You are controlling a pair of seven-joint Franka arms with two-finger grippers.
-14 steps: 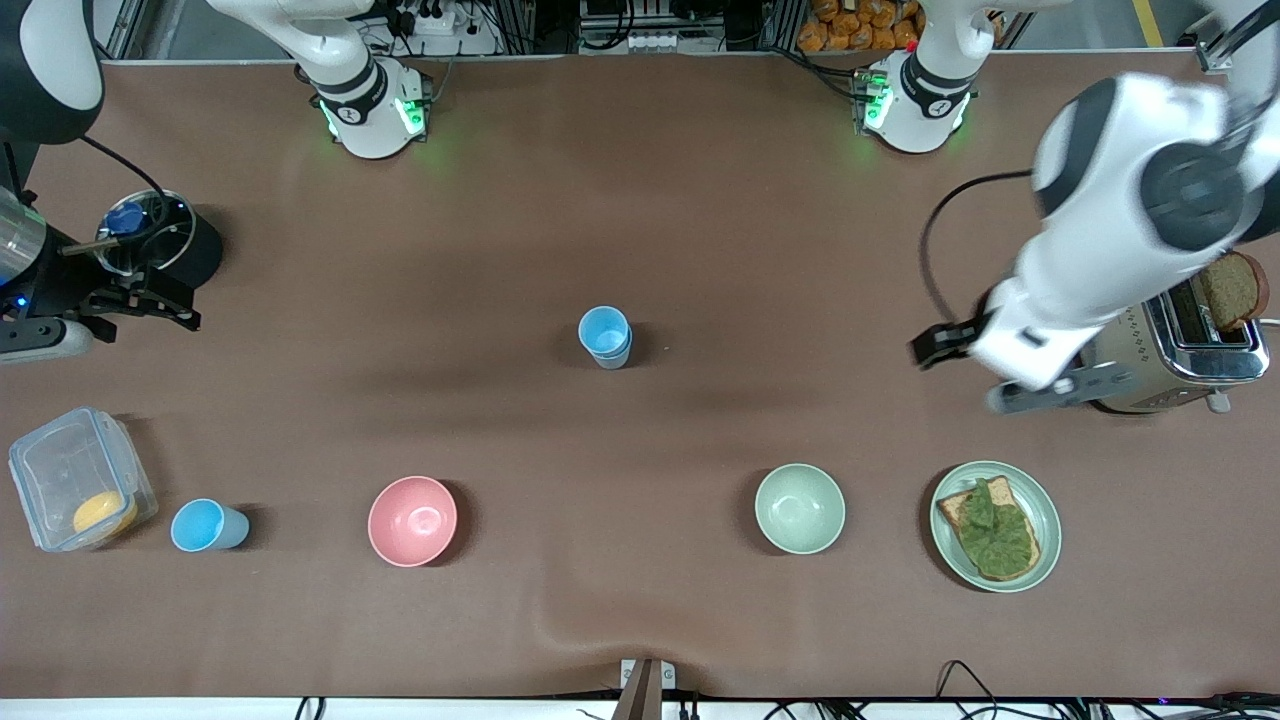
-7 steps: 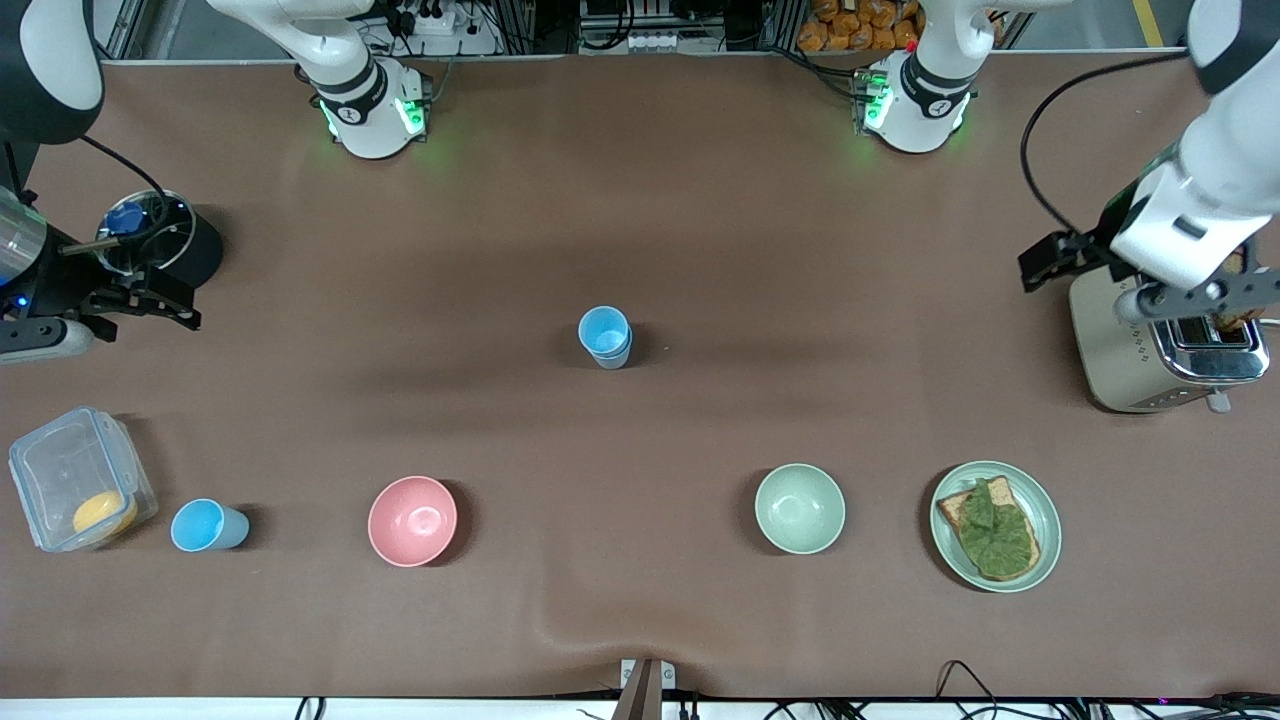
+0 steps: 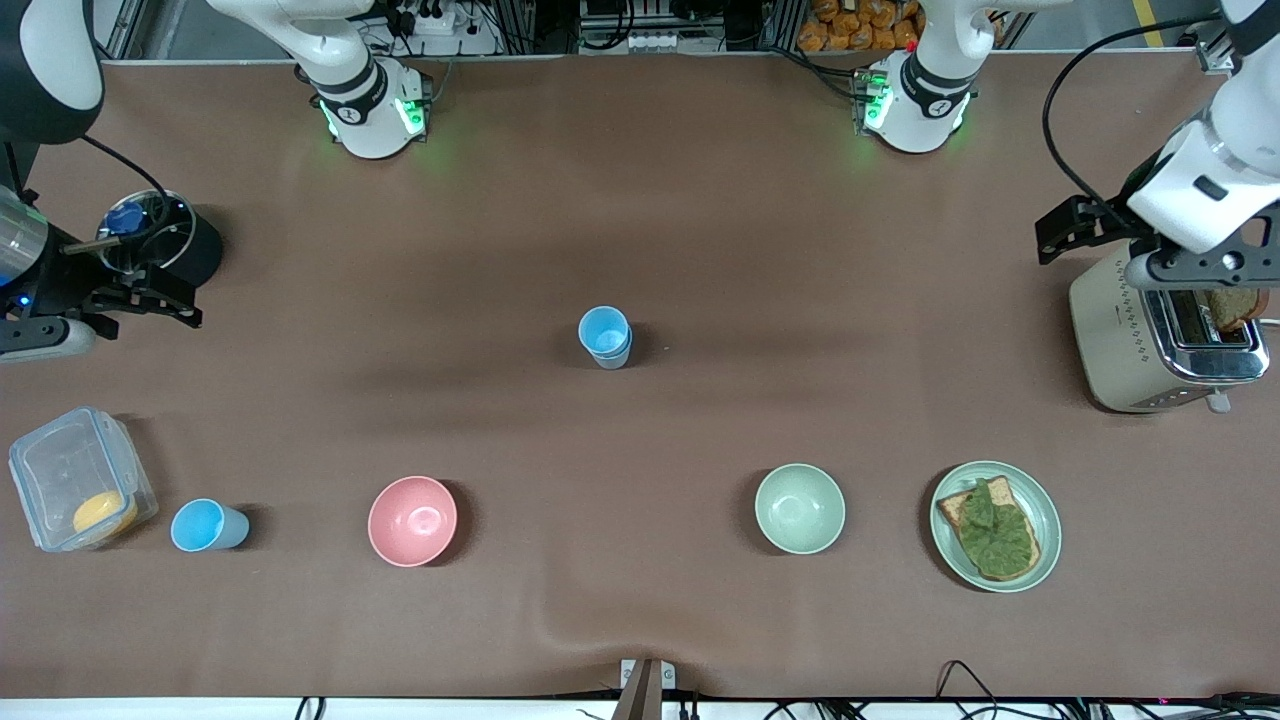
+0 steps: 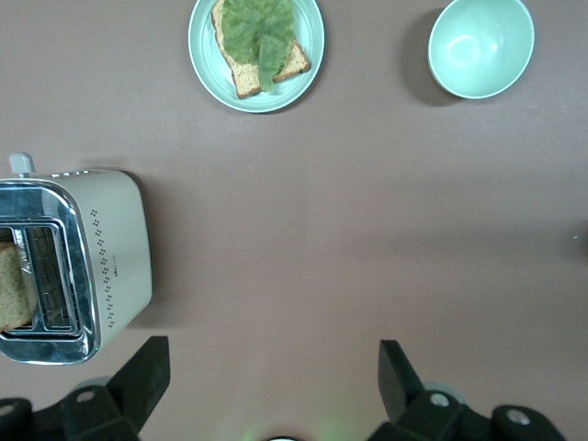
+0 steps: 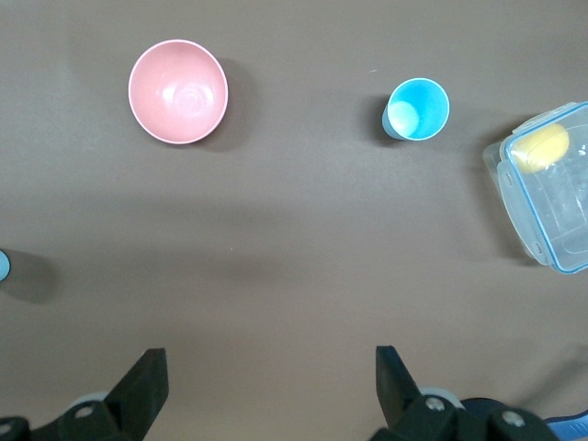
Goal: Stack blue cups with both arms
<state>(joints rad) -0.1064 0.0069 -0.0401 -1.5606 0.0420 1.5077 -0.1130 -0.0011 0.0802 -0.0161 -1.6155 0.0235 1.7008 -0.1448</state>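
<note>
One blue cup (image 3: 605,337) stands upright at mid-table; only its edge (image 5: 3,266) shows in the right wrist view. A second blue cup (image 3: 208,526) (image 5: 418,108) stands upright between the clear container and the pink bowl. My left gripper (image 3: 1195,267) (image 4: 273,367) hangs open and empty over the toaster at the left arm's end of the table. My right gripper (image 3: 40,338) (image 5: 271,367) hangs open and empty high over the right arm's end, above the table beside the black pot. Neither gripper is close to a cup.
A pink bowl (image 3: 412,520) and a pale green bowl (image 3: 799,508) sit near the front camera. A plate with leaf-topped toast (image 3: 995,525), a toaster (image 3: 1120,330), a clear lidded container (image 3: 80,478) and a black pot (image 3: 160,240) stand toward the table's ends.
The left arm has swung from over the table beside the toaster up toward its end of the table, and now hangs over the toaster. The right arm and the cups have not moved.
</note>
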